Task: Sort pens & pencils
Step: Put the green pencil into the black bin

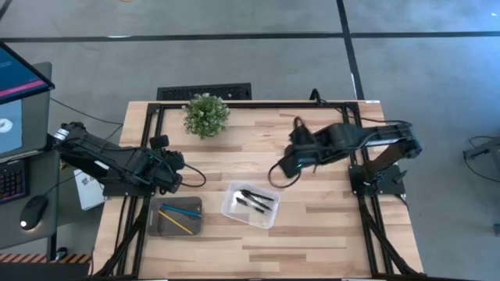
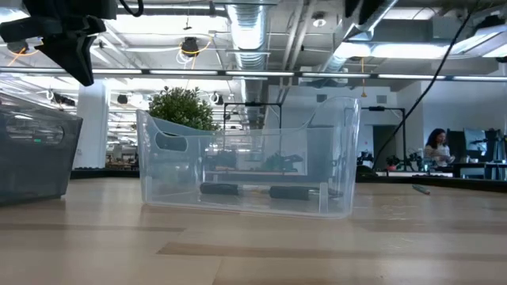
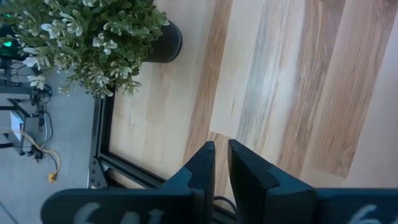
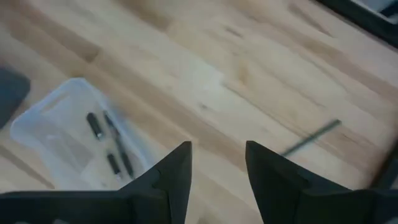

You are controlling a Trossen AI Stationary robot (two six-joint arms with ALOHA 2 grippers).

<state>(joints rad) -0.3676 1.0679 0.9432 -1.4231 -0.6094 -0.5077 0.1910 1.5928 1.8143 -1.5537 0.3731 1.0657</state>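
Several black pens (image 1: 254,200) lie on the floor of a clear plastic bin (image 1: 269,218) at the table's middle; the right wrist view shows these pens (image 4: 111,146) too. A yellow and a blue pencil (image 1: 180,217) lie in a grey bin (image 1: 160,226) to its left. One more dark pen (image 4: 311,138) lies flat on the bare wood, and it shows far off in the low view (image 2: 421,189). My right gripper (image 4: 217,158) hangs open above the table, right of and beyond the clear bin. My left gripper (image 3: 221,152) is shut, holds nothing, and hovers beyond the grey bin.
A potted plant (image 1: 205,115) stands near the table's far edge, close to my left gripper. A black frame (image 1: 148,156) runs along the table's left and right sides. Bare wood lies near and right of the clear bin (image 2: 245,158). A person (image 2: 436,149) is far off in the room.
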